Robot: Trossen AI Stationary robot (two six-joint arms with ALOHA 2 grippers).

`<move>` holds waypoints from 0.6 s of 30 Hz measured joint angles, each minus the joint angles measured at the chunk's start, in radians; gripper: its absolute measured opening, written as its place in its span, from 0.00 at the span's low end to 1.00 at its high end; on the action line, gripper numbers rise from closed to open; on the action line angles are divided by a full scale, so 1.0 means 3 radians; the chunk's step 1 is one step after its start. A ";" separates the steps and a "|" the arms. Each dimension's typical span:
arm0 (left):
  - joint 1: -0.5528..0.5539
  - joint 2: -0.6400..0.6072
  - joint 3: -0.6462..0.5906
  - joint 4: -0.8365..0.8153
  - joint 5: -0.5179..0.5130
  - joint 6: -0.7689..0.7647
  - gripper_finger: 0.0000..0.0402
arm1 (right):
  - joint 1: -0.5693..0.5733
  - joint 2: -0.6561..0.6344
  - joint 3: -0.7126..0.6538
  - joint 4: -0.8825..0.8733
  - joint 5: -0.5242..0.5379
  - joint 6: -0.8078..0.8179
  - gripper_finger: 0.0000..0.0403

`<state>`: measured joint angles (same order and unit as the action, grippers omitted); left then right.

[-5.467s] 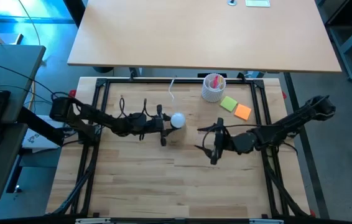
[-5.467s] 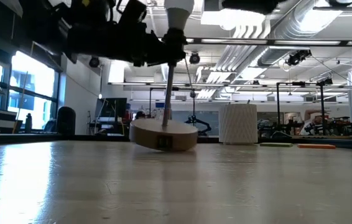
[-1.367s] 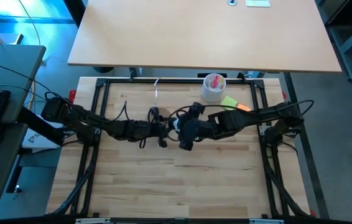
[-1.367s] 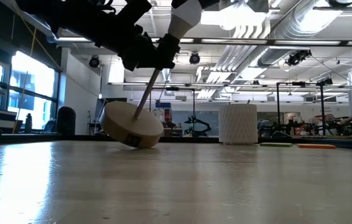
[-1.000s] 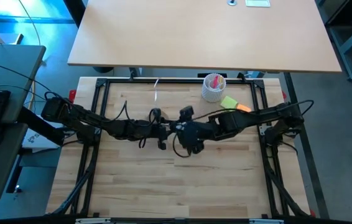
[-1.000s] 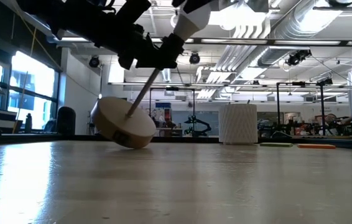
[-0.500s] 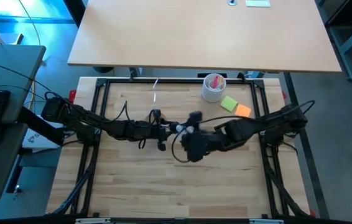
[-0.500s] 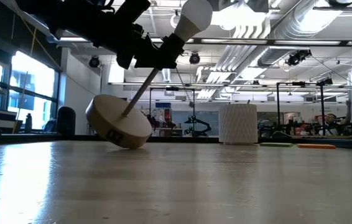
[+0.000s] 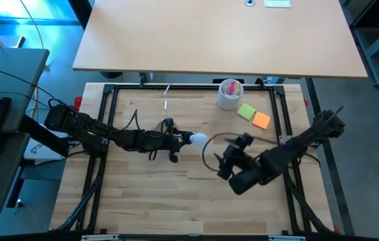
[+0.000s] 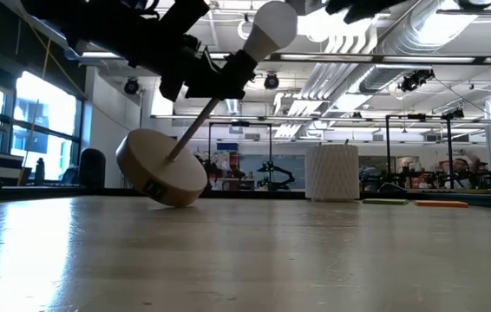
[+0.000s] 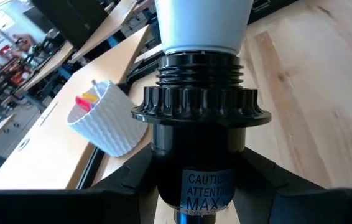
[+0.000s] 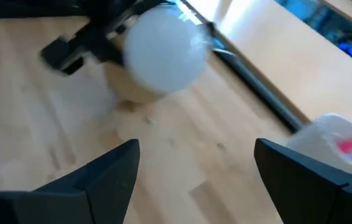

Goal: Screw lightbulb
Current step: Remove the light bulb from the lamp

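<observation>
The white lightbulb (image 10: 267, 28) sits in the black socket (image 11: 201, 124) of a small lamp with a thin rod (image 10: 189, 130) and a wooden disc base (image 10: 160, 167). The lamp leans over, and the disc's lower edge (image 10: 174, 202) rests on the table. My left gripper (image 9: 174, 140) is shut on the socket. In the high view the bulb (image 9: 197, 139) sticks out past it toward the right. My right gripper (image 9: 228, 159) is open and empty, right of and nearer than the bulb, which shows in its wrist view (image 12: 163, 48). My left gripper pinches the black socket's lower part (image 11: 198, 186) between its two fingers (image 11: 132, 186), just below the ribbed collar. The fingers come from the table's left, roughly across the lamp's axis. The lamp is tilted, its bulb end up and only the disc's lower edge on the table.
A white ribbed cup (image 9: 230, 94) with pink contents stands at the far edge. Green (image 9: 246, 111) and orange (image 9: 261, 120) sticky notes lie beside it. A black frame (image 9: 109, 100) borders the wooden table, and bare wood lies toward the near edge.
My right gripper has come away from the bulb and drawn back toward the table's right and near edges. The bulb stays in the socket. The lamp in my left gripper has tipped much further, and its disc has swung clearly left.
</observation>
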<state>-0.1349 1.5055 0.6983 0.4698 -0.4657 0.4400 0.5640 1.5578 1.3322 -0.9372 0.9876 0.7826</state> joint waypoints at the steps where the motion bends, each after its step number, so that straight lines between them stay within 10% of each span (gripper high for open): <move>1: 0.0000 0.0001 0.0000 -0.0001 0.0037 0.0034 0.36 | 0.0008 0.0000 -0.0143 0.0247 -0.0001 -0.0108 0.78; 6: -0.0001 0.0003 -0.0002 -0.0019 0.0129 0.0235 0.36 | -0.0110 0.0024 -0.0586 0.1361 -0.0013 -0.0880 0.78; 18: -0.0046 0.0003 -0.0003 -0.0017 0.0099 0.0181 0.36 | -0.0478 -0.0181 -0.0447 0.1382 -0.0742 -0.0886 0.78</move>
<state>-0.1486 1.5063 0.6975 0.4648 -0.4361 0.4942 0.4207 1.5036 1.1980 -0.5227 0.7649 0.5167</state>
